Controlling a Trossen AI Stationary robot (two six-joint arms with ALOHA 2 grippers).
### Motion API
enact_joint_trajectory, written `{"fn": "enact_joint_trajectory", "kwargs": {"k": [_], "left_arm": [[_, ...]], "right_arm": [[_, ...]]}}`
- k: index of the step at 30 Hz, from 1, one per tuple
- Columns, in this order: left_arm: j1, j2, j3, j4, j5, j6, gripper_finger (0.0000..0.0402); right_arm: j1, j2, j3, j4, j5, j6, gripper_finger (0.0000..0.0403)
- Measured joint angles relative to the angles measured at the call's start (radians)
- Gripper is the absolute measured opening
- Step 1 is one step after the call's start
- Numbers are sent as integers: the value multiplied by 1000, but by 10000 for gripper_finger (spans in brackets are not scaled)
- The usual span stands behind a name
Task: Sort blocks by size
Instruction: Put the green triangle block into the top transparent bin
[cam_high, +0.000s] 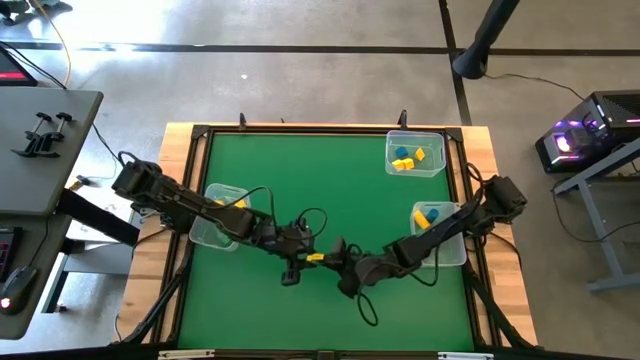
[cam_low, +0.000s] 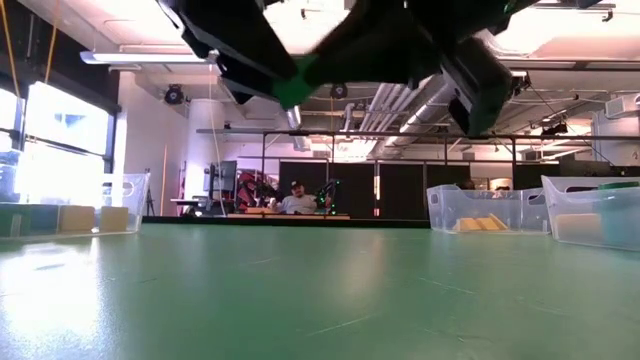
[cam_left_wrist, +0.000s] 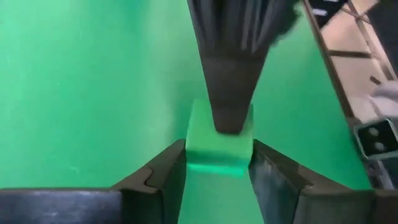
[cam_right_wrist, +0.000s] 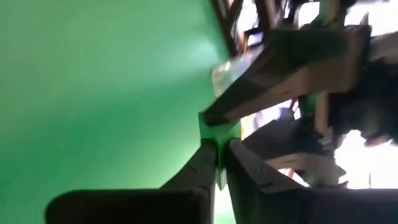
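A small yellow block (cam_left_wrist: 219, 146) is held in the air between my two grippers over the middle of the green mat, toward the near edge. It shows as a yellowish piece in the high view (cam_high: 315, 258) and up high in the low view (cam_low: 296, 90). My left gripper (cam_left_wrist: 219, 167) comes from the table's left and is opening around the block. My right gripper (cam_right_wrist: 219, 163) comes from the right and is shut on the same block. Other blocks lie in three clear bins. My left gripper is opening its two fingers from the block's two opposite sides (cam_left_wrist: 191, 152), coming about level from the table's left. The block is lifted clear of the mat. My right gripper pinches the block's far part (cam_left_wrist: 227, 124) between its nearly closed fingers (cam_right_wrist: 205, 162), coming from the table's right, opposite my left gripper. Only a thin strip of the block shows between them.
A clear bin (cam_high: 222, 215) with yellow blocks stands at the left under my left arm. A second bin (cam_high: 415, 153) with yellow and blue blocks stands at the far right. A third bin (cam_high: 440, 232) stands at the right under my right arm. The mat's raised border (cam_high: 200, 135) frames the work area.
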Motion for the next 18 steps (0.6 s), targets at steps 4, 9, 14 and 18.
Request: {"fn": "enact_joint_trajectory", "kwargs": {"k": [4, 9, 14, 18], "left_arm": [[11, -2, 4, -98, -11, -17, 180], [10, -2, 3, -251, -123, -83, 189], [-18, -9, -59, -254, -244, -136, 188], [-50, -10, -126, -238, -328, -202, 188]], "right_arm": [[-1, -6, -2, -99, 58, 143, 6], [-1, -52, -2, -268, 78, 373, 0], [-10, -111, -2, -529, 254, 584, 0], [-92, -205, -28, -851, 292, 877, 0]]}}
